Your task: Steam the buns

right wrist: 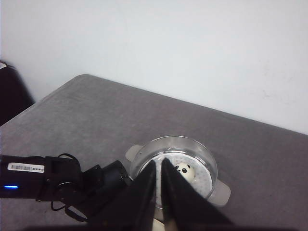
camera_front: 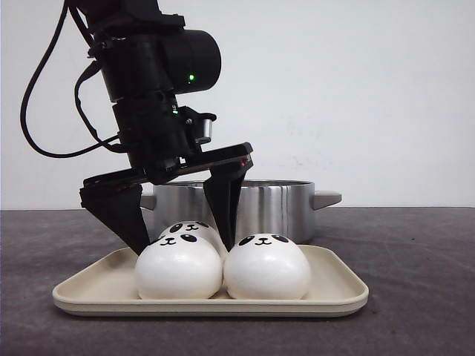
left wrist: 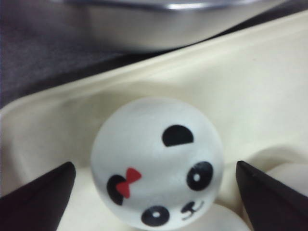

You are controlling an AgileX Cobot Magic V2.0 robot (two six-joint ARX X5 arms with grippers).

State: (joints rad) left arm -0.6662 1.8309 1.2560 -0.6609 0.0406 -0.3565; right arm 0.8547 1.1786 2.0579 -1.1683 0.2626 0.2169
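Right now the left tool (camera_front: 182,222) is hanging over the cream tray (camera_front: 338,285) on the bench (camera_front: 415,282), spread wide and gripping nothing, its 2 black fingers (camera_front: 122,215) straddling the rear bun (camera_front: 194,230). From where I'm standing, that looks like the pick-up step: 1 bun (right wrist: 184,170) is already lying inside the steel pot (camera_front: 274,204), which the right wrist view is showing from above, and 3 are sitting on the tray. The front-left bun (camera_front: 178,265) and the front-right bun (camera_front: 267,265) are resting side by side, touching or nearly so, with the rear one tucked just behind them.

In the left wrist view the rear bun, the one wearing a red bow, is lying squarely between the fingertips, and clear gaps are showing on both sides, so neither pad is pressing it.

The next move, I'd judge, is calling for a little more descent and then a gentle squeeze around the dome's widest part, keeping the right-hand finger from nudging the front-right bun, which it is standing very close to.

The right tool (right wrist: 159,192) is idling high above the pot, fingers pinched nearly together, carrying nothing.
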